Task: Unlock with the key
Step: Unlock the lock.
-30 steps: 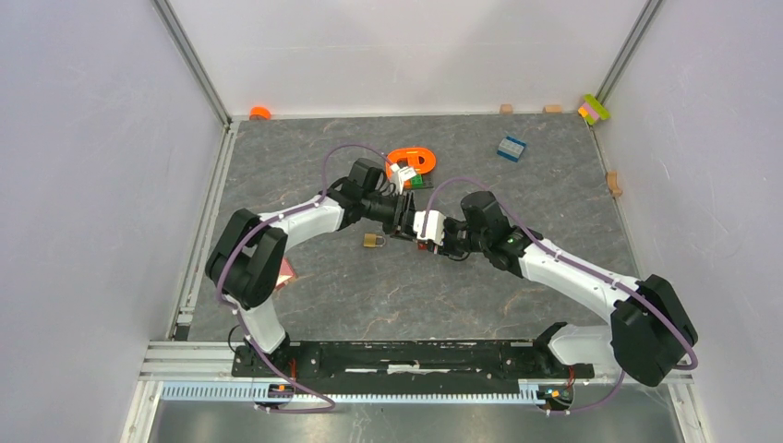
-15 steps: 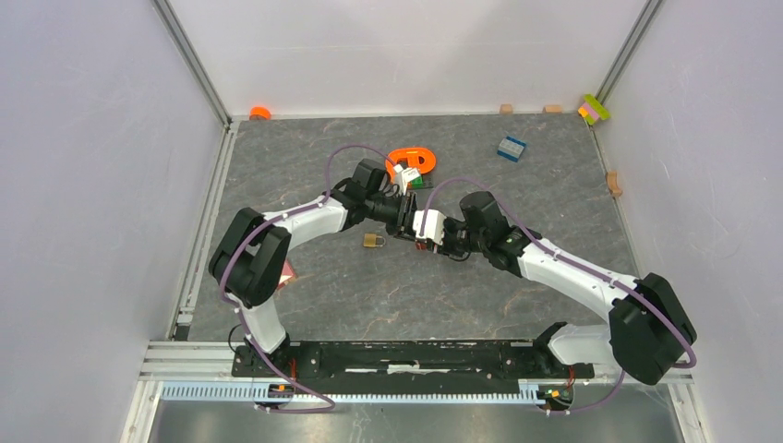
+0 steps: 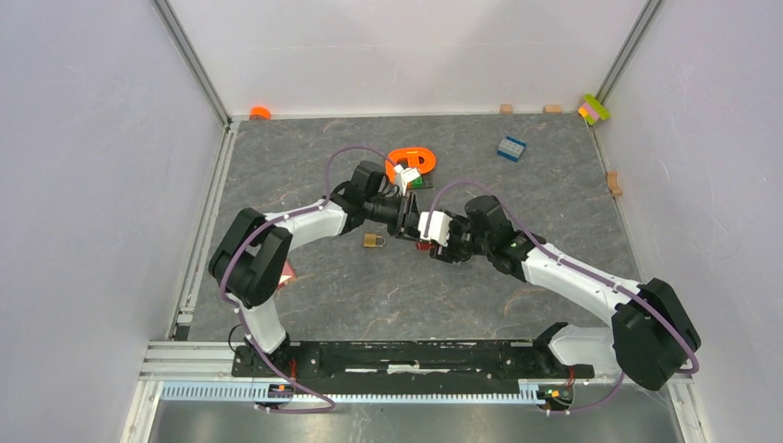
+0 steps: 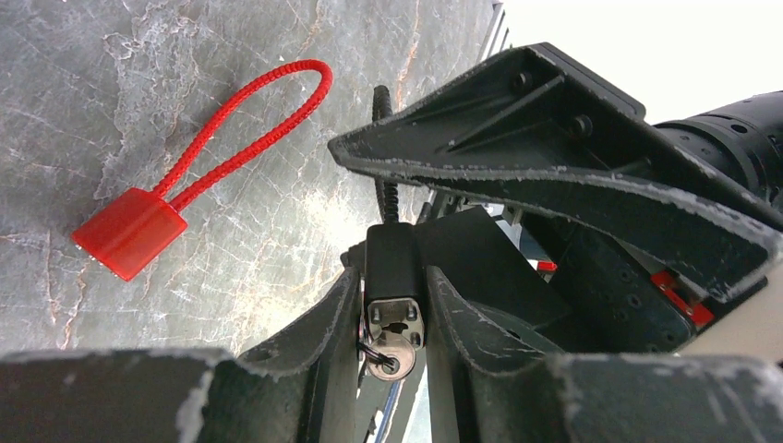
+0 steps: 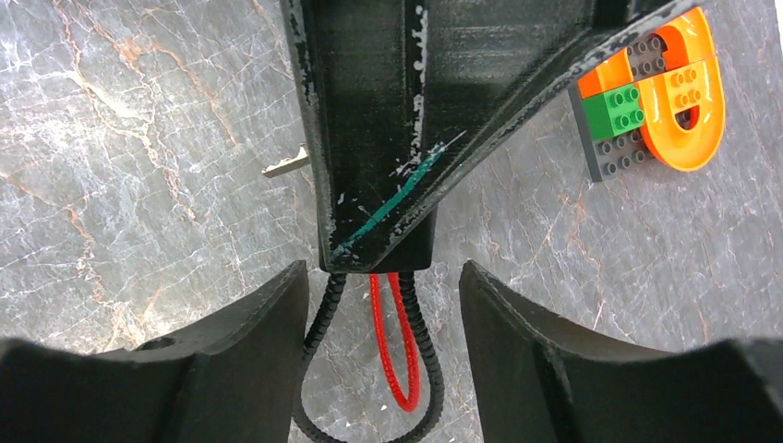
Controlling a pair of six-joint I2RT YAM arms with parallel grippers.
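My left gripper is shut on a small black cable lock, held off the table. A silver key sits in the keyhole on the lock's metal end face, a thin ring through its head. In the right wrist view the lock's black cable loop hangs down between the fingers of my right gripper. That gripper stands open and touches neither side of the loop. Seen from above, the left gripper and the right gripper meet nose to nose at mid-table.
A red cable lock lies on the table below the grippers, and a brass padlock just left of them. An orange and green brick piece sits behind. A blue block and small pieces line the back and right walls.
My right gripper's jaws have spread apart and let go of the black lock. The left gripper closed a little on the lock a second ago and has kept that grip.
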